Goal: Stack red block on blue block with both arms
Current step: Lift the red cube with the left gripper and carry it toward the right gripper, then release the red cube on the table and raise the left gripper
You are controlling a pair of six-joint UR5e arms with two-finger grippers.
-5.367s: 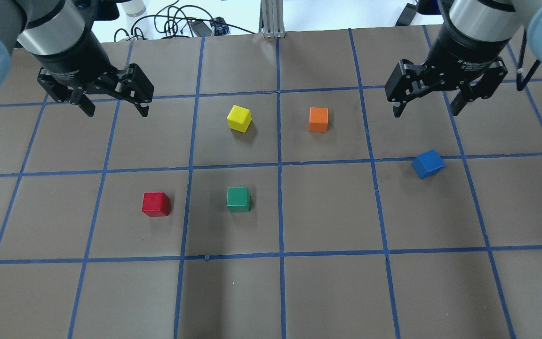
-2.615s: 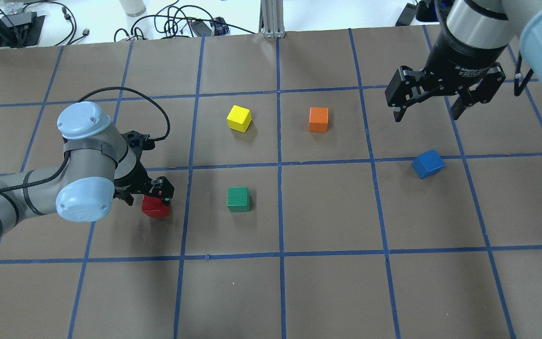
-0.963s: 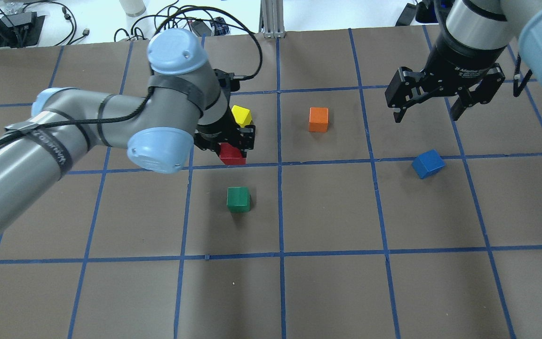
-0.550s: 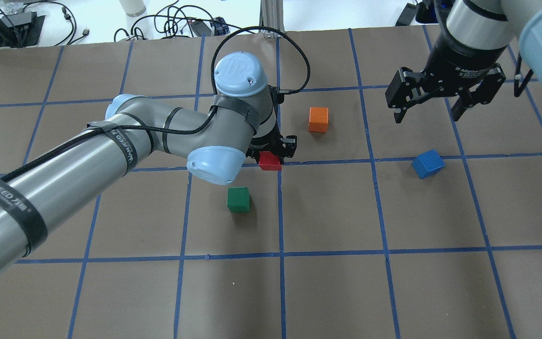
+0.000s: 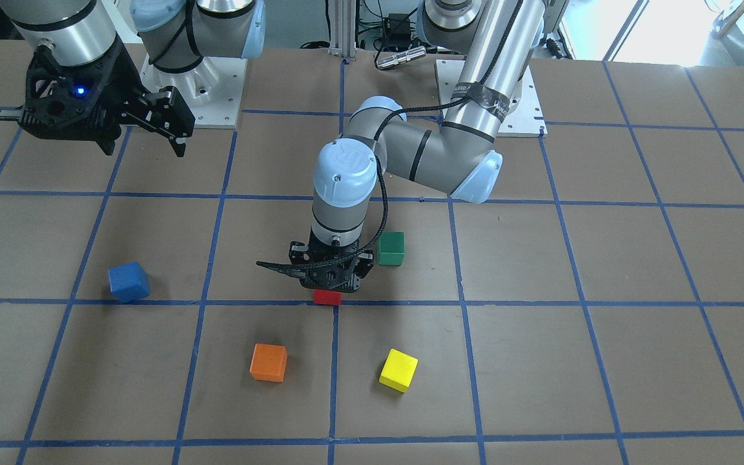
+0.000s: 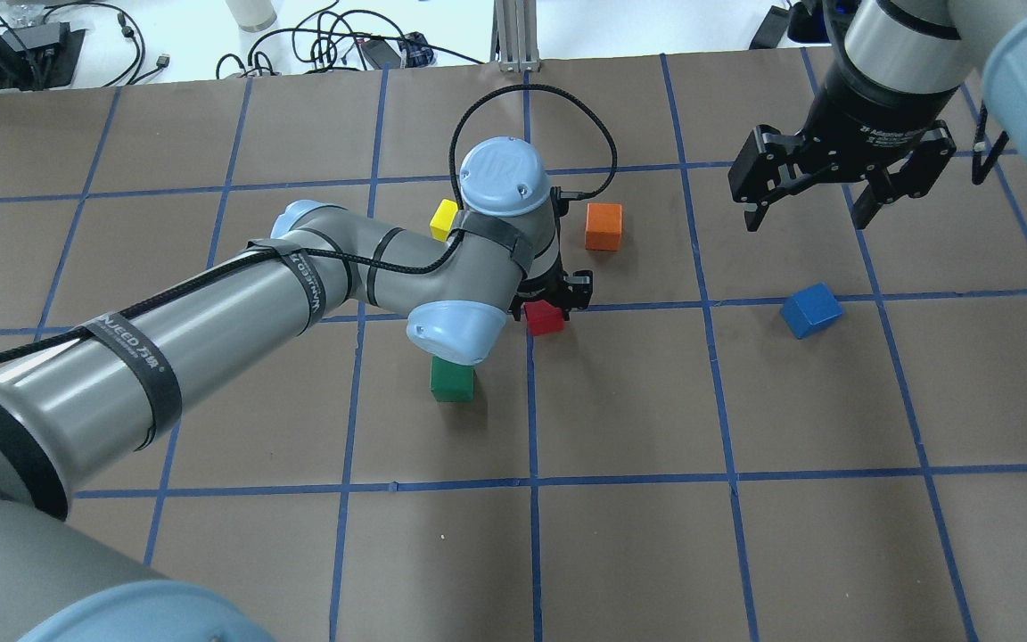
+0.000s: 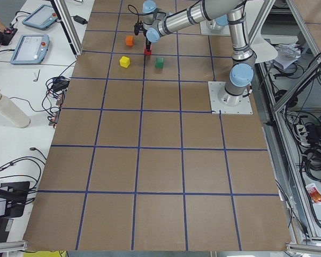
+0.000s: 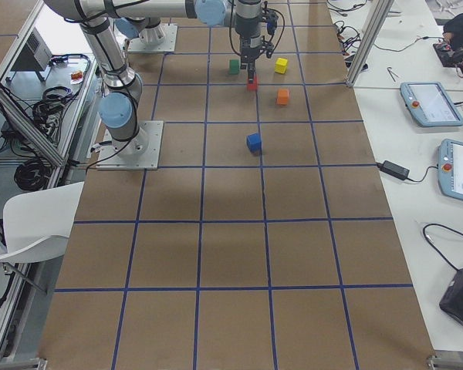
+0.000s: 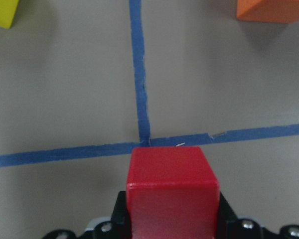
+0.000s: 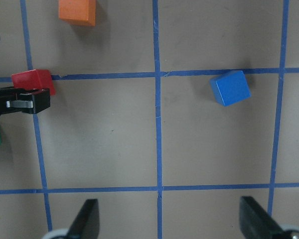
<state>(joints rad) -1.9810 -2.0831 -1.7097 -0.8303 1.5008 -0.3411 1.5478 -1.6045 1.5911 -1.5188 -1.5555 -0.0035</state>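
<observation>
My left gripper is opening to let go of the red block at the crossing of blue tape lines at the table's middle; the block also shows in the front view and the left wrist view. The blue block lies tilted on the table to the right, also in the front view and the right wrist view. My right gripper is open and empty, high above the table behind the blue block.
An orange cube sits just behind the left gripper. A yellow cube is partly hidden by the left arm. A green cube sits under the left elbow. Blue tape lines grid the brown table.
My left arm took hold of the red block at the left, lifted it and carried it right to the table's middle. The right arm has stayed in place and open.
</observation>
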